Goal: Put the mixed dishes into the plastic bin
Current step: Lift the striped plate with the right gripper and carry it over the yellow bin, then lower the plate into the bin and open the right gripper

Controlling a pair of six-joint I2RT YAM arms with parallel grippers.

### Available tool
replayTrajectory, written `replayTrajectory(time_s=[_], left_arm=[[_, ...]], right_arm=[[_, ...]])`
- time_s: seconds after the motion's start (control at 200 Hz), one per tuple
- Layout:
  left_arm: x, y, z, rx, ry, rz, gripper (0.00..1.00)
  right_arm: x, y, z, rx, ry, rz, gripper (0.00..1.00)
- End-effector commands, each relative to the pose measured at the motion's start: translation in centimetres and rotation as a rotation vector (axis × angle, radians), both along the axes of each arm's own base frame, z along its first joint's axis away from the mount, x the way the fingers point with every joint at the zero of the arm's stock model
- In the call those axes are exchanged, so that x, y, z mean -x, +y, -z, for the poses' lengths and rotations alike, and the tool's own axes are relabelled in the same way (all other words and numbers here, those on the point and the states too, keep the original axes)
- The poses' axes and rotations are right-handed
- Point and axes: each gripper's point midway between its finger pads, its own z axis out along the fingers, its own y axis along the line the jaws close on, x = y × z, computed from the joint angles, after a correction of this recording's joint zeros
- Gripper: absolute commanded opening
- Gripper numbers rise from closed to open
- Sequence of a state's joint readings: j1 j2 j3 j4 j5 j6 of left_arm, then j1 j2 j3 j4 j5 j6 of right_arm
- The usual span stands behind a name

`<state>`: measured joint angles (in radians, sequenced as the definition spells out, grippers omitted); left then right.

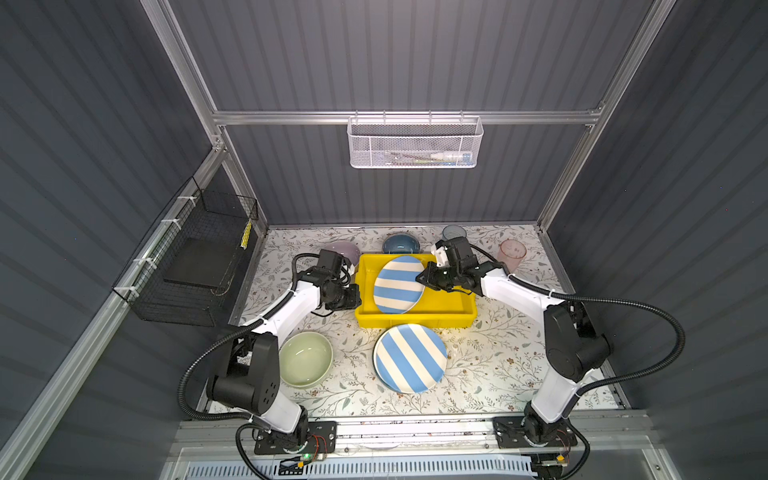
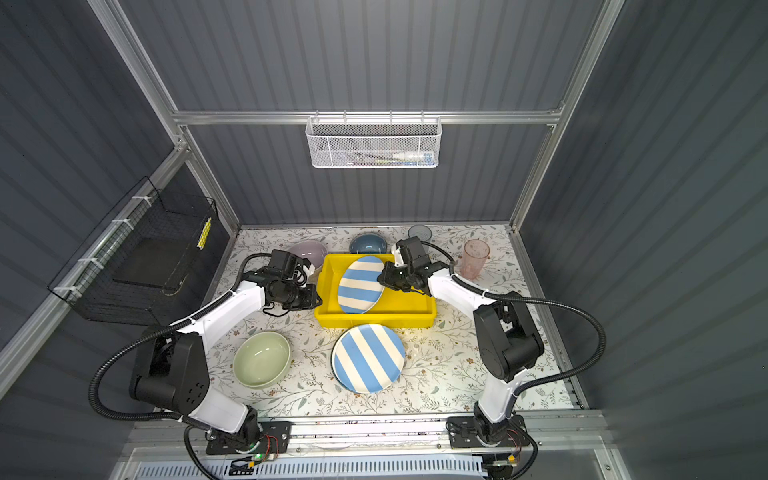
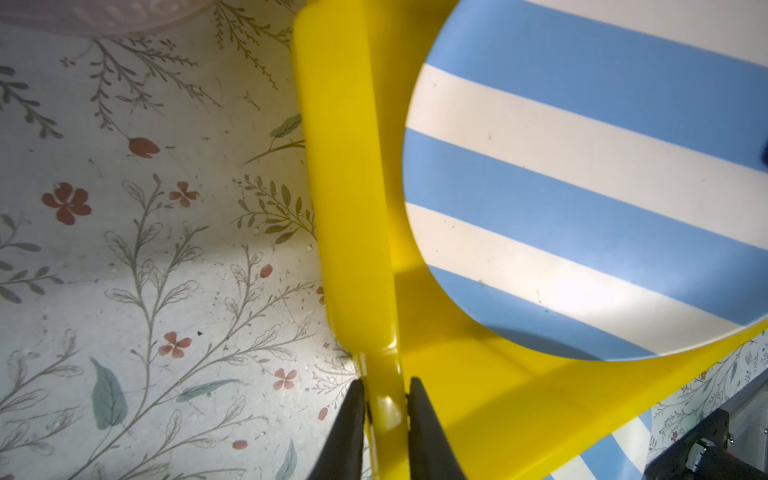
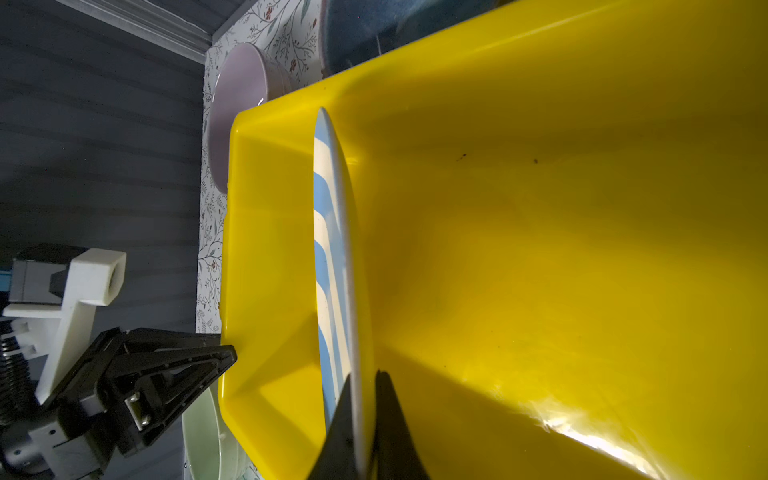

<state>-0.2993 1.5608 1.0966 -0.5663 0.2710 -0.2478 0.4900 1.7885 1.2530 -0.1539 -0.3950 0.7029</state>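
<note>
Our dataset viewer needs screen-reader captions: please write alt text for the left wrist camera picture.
The left gripper pinches the rim of the yellow bin, seen close up. A blue-and-white striped plate hangs over the bin's inside; a floral table cover lies alongside.

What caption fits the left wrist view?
Left gripper jaws pinch the yellow bin rim; blue-white striped plate hangs above its floor.

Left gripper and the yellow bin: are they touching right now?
Touching. The left wrist view shows the left gripper clamped on the bin at its rim, one jaw against each side, with no gap visible.
</note>
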Motion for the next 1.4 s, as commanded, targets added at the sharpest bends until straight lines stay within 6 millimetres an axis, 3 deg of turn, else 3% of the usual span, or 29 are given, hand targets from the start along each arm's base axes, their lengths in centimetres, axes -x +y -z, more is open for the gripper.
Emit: replayTrajectory(time_s=[0.0, 0.445, 0.821, 1.146, 1.396], left_arm=[[0.4, -0.1, 0.1, 0.020, 0.012, 0.004, 0.19], [1.0, -0.3, 0.0, 0.053, 0.015, -0.003, 0.19], [1.6, -0.9, -0.4, 0.101, 0.022, 0.008, 0.19], [1.8, -0.8, -0.6, 0.102, 0.022, -0.001, 0.21], [1.8, -0.8, -0.6, 0.102, 0.022, -0.007, 0.23]], right_arm=[[-0.8, 1.7, -1.2, -0.072, -0.026, -0.020, 0.08], [-1.1, 3.0, 2.2, -0.055, 0.039, -0.025, 0.15], [-1.5, 3.2, 4.5, 0.028, 0.082, -0.025, 0.37], [-1.8, 1.2, 5.7, 0.231, 0.067, 0.009, 0.55], [-1.8, 0.3, 5.8, 0.299, 0.051, 0.006, 0.61]])
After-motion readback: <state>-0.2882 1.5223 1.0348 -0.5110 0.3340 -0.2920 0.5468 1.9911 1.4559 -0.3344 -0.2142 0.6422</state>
